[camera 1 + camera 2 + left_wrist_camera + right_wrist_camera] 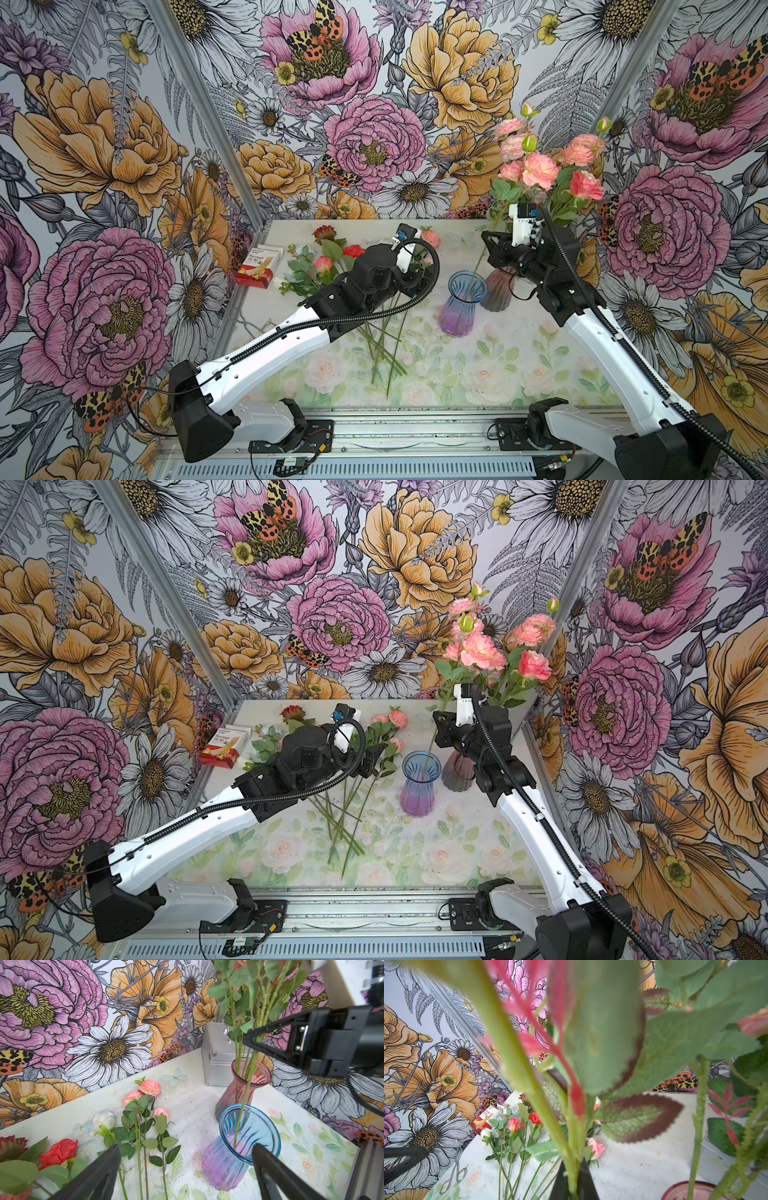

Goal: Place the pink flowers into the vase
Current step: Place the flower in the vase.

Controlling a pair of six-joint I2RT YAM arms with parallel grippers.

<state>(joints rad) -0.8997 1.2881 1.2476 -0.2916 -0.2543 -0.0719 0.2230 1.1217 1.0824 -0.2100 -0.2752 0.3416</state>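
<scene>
Several pink flowers stand upright in a pink-red glass vase at the back right. Just in front of it stands a blue-and-purple vase. My right gripper is shut on one green stem above the vases, and that stem's lower end reaches down inside the blue-and-purple vase. More pink flowers lie on the table to the left, stems toward the front. My left gripper hangs open above those lying stems, with nothing between its fingers.
A red flower, a white rose and a dark-red bloom lie among the pink ones. A bandage box sits at the back left, a silver case behind the vases, and metal tongs by the left wall.
</scene>
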